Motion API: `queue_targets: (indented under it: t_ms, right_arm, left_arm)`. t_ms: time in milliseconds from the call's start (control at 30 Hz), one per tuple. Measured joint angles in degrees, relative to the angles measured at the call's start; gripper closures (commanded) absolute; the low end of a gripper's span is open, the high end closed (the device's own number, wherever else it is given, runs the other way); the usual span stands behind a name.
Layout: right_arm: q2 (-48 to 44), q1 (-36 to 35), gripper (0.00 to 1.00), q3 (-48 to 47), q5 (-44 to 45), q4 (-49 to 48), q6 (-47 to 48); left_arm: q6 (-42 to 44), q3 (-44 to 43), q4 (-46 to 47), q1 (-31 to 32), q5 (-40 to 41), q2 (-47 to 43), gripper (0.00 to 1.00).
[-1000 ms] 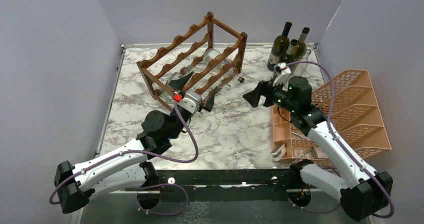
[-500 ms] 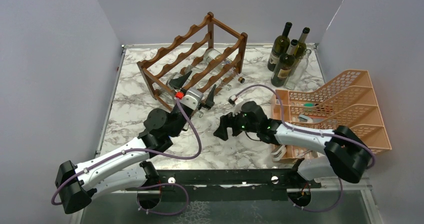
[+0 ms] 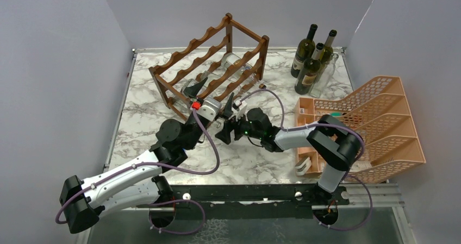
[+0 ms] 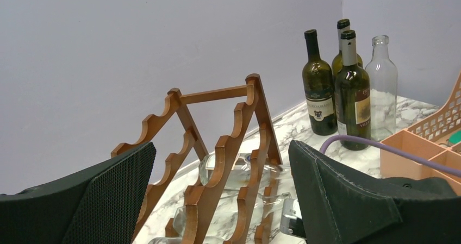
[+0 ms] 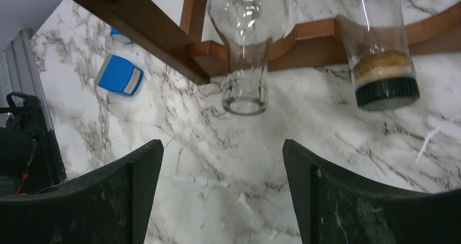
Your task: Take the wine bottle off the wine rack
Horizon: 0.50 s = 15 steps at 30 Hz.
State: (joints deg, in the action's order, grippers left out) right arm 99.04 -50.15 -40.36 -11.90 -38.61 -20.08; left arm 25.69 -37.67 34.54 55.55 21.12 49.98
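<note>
Both pairs of fingers are standing apart and gripping nothing, so you are only at the approach.

From the top camera, your left fingers (image 3: 199,86) are hovering at the near end of the wine rack (image 3: 265,45). Your right fingers (image 3: 224,131) are reaching in low just beside them, pointing toward the lower tier. Clear bottles are lying in that tier. Three dark bottles (image 3: 310,70) are standing on the desk (image 3: 147,119), well apart from the wine rack and near the orange tray (image 3: 380,108).

On the left wrist camera, the left fingers (image 4: 108,200) are framing the wine rack (image 4: 225,162), and a clear bottle (image 4: 234,168) is lying inside it, untouched.

On the right wrist camera, the right fingers (image 5: 337,200) are gaping over bare desk, just short of an open clear neck (image 5: 244,86) and a dark-capped neck (image 5: 383,75). Both necks are poking out past the lower rail, and neither is sitting between the fingers.

As I am judging it, every step is waiting for you: closing on a neck, drawing that bottle out, and setting it down.
</note>
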Motion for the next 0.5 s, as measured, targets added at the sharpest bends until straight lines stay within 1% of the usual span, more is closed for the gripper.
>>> queue_targets:
  t_ms: [133,500]
  right_arm:
    - [4.5,0.0,0.19,-3.5,-0.4,-2.9,0.4]
    - [13.9,0.0,0.37,-13.6,-0.9,-5.0,0.0]
  left_arm:
    - [0.6,0.0,0.1,0.0,0.0,-0.2,0.01]
    - [1.2,0.3,0.2,-0.1,0.0,-1.1,0.01]
